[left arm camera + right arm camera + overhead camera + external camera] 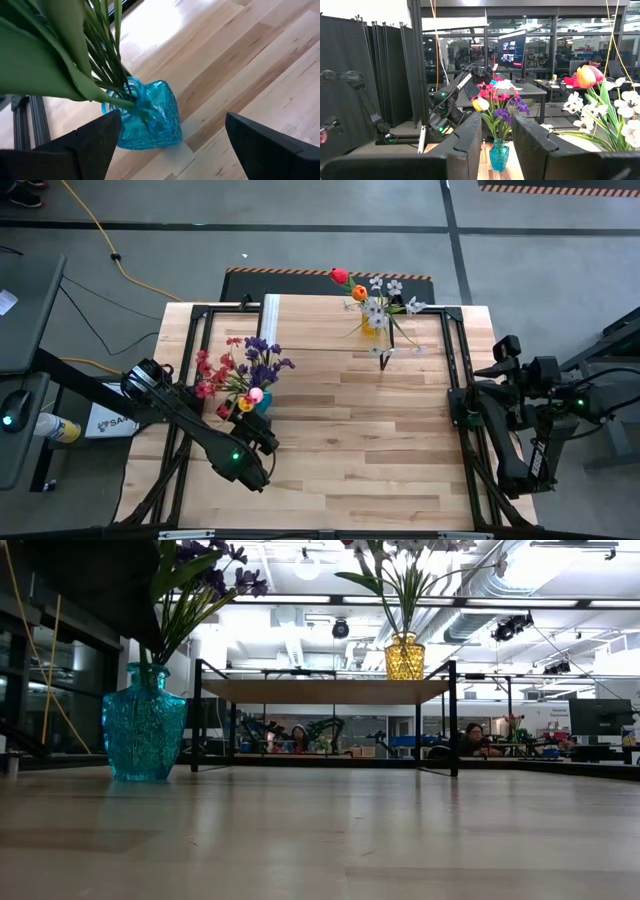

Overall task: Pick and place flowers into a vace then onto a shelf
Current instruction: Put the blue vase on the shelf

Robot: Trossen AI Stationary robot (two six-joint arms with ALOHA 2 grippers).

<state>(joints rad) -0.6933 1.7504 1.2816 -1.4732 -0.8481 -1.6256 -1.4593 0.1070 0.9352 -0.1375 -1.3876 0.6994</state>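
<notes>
Purple, red, pink and yellow flowers point(243, 367) are standing in a blue glass vase point(150, 119) on the bench point(380, 450), beside the left pincer point(256, 423), whose fingers are spreading wide. White, red and orange flowers are sitting in a yellow vase point(404, 656) on the shelf point(325, 690). The right pincer point(468, 406) is waiting at the bench's right edge, fingers slightly parted, holding nothing.

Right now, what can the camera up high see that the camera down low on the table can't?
Only the high camera shows both arms: the left hand, open beside the blue vase, and the right hand waiting at the table's right edge. It also shows the red tulip.

Only the low camera shows the room behind, with people sitting at desks.

Both show the blue vase with purple flowers and the yellow vase on the shelf.
</notes>
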